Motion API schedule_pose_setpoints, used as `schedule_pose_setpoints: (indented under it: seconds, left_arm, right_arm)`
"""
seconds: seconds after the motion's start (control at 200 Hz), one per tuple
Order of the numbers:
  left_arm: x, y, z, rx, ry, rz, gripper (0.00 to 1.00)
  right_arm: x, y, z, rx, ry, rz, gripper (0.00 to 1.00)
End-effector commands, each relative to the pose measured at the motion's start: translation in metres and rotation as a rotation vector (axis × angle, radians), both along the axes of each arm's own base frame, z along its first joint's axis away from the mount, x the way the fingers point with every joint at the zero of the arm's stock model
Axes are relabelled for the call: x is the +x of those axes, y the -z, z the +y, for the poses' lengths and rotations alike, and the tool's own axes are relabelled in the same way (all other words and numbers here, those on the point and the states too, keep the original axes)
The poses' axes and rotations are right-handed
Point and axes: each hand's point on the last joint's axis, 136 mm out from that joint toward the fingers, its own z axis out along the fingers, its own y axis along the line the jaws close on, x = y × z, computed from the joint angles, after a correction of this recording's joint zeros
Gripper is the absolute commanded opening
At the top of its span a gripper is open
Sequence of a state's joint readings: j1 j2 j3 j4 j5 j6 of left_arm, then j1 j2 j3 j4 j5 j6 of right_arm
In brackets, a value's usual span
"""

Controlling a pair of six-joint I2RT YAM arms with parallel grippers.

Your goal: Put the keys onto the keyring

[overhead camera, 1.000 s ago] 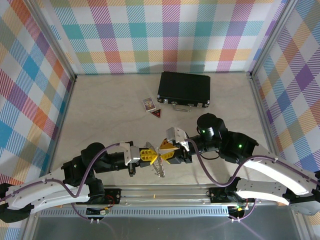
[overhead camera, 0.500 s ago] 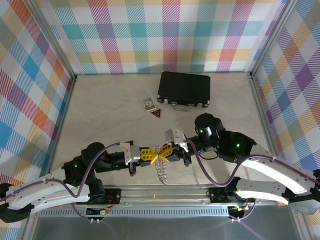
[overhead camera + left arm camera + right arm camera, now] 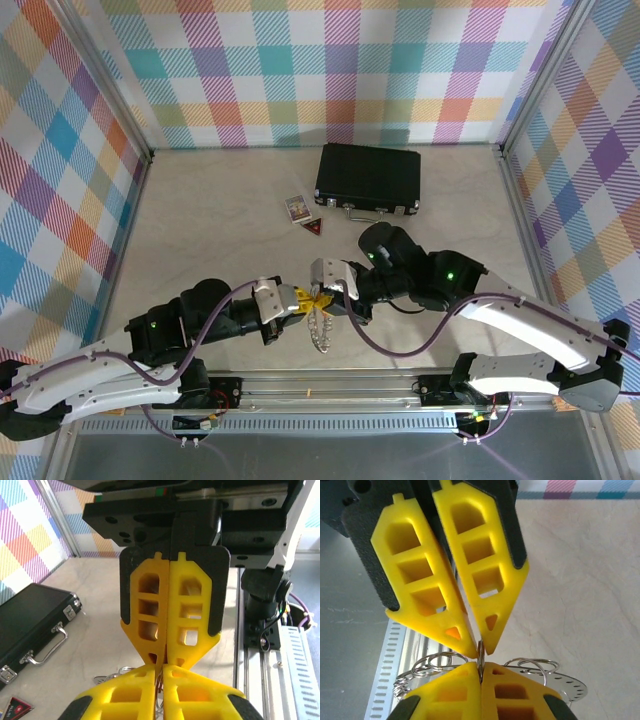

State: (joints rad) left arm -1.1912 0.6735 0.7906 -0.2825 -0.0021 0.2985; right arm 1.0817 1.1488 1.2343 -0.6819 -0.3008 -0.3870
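Checked walls in pastel colours close in a pale marbled worktop [image 3: 200, 220] on three sides. From the lower left of the top view the left arm [image 3: 100, 365] reaches toward the middle. Its left hand [image 3: 298, 300] has the yellow fingers slightly apart, and in the right wrist view their tips are on either side of a thin metal edge. Up the frame, near the back, a small printed card [image 3: 296, 207] lies flat on the worktop, and a dark red triangular tag [image 3: 316, 228] lies just beside it to the lower right.

The keyring [image 3: 320, 332], a bunch of silvery loops and small pieces, hangs in the lower middle of the frame. It sits straight under the spot where the two hands meet tip to tip, above the worktop's near edge and the metal rail [image 3: 330, 385]. The right wrist view shows its wire loops [image 3: 530, 666] spread to both sides behind the fingertips.

The right hand [image 3: 325, 294] faces the left one from the right. Its fingers are pressed together, and the same thin metal edge of the keyring runs in between their tips. Further right and up, a black case [image 3: 368, 180] rests closed near the back wall with its handle toward the arms, well apart from the hands. The right arm [image 3: 520, 320] curves in from the lower right.
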Motion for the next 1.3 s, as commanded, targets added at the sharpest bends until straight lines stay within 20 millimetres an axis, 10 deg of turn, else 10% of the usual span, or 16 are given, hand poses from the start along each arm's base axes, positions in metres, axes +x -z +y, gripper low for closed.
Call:
schedule_pose_setpoints:
  seconds: [0.0,0.98,1.295]
  left_arm:
    - [0.006,-0.013,0.005,0.002,-0.035,-0.029,0.10]
    - [0.004,0.008,-0.001,0.065,-0.017,0.002,0.24]
    - [0.001,0.001,-0.002,0.038,-0.001,0.000,0.00]
  right_arm:
    - [-0.012,-0.007,-0.002,-0.012,-0.056,-0.011,0.00]
    - [-0.015,-0.022,0.002,0.066,-0.065,-0.025,0.00]
    - [-0.018,-0.022,0.001,0.073,-0.076,-0.017,0.00]
